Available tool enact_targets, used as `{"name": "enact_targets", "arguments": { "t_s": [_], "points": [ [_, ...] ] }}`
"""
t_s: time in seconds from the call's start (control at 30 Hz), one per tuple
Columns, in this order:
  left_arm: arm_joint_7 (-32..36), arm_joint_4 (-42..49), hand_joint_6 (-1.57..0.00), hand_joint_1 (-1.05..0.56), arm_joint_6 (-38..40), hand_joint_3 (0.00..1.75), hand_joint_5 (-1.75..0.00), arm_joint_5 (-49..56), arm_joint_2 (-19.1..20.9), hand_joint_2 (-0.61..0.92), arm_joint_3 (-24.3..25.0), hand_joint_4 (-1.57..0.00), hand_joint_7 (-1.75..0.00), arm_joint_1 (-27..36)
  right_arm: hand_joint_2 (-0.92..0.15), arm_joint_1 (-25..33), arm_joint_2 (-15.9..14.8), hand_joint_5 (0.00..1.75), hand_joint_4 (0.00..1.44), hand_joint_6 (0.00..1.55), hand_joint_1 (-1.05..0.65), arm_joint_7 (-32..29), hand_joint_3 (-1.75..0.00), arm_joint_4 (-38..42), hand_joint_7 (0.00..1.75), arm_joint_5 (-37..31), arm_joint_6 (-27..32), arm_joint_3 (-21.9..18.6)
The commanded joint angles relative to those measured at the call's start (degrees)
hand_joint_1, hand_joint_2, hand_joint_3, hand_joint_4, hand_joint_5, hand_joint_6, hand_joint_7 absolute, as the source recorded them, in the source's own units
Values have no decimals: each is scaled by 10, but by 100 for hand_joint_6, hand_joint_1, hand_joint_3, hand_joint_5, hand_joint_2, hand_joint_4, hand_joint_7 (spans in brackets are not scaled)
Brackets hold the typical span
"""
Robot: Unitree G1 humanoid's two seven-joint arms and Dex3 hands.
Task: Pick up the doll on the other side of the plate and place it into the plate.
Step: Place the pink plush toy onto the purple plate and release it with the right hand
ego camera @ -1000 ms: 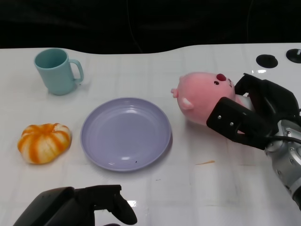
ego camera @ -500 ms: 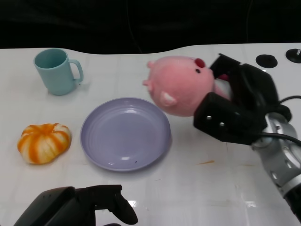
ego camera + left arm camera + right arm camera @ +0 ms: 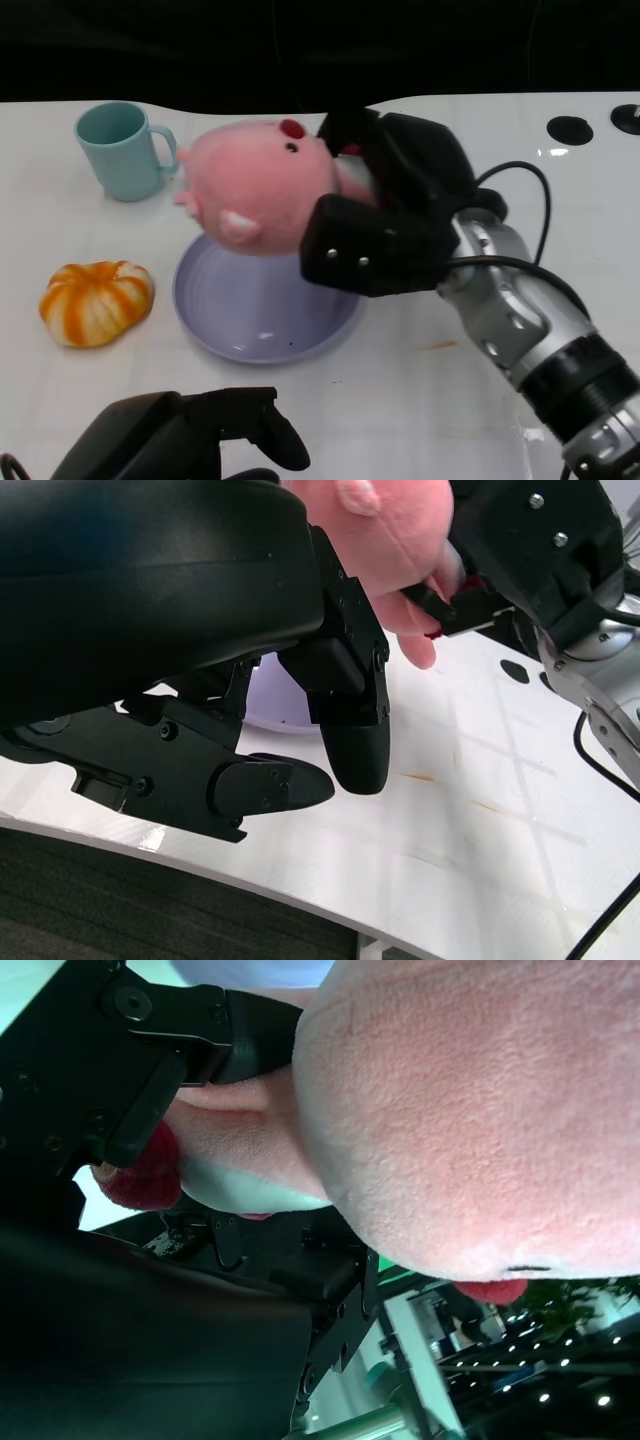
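Listing from left to right: a striped orange-and-white plush pumpkin lying on the white surface, well apart from the task items. A pale teal ceramic mug standing upright behind it, handle turned toward the plate. The robot's left hand, black, hovering above the table at the near edge and holding nothing, its fingers loosely curled with gaps between them in the left wrist view. A round lavender plastic plate at centre, nothing lying in it. A pink round-headed plush doll with a red nose, held in the air above the far half of the plate, head leaning toward the mug. The robot's right hand, black on a silver forearm, gripping the doll's body from the right side; the right wrist view shows the fingers wrapped about the plush.

Progress, as judged: pick-up and carry look done; lowering the doll into the plate and letting go remain.

Surface: white, glossy, with faint grid lines, a small orange mark near the right forearm and two black round holes at the far right. Room: black backdrop beyond the far edge; the right wrist view catches distant ceiling lights, otherwise unclear.
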Motion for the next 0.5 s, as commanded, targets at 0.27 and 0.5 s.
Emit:
{"name": "enact_targets", "arguments": {
  "t_s": [0.27, 0.5],
  "points": [
    [-9, -48, -70, -24, -4, 45, -167, 46, -2, 88, -49, -62, -94, 6, -29, -26, 41, 175, 95, 78, -20, 8, -123, 41, 156, -4, 19, 15],
    [-12, -56, -70, -24, 3, 45, -167, 50, 1, 87, -51, -62, -95, 5, -78, -9, 46, 129, 57, 85, -28, 57, -28, 12, 20, 6, 62, 19]
  ]
}}
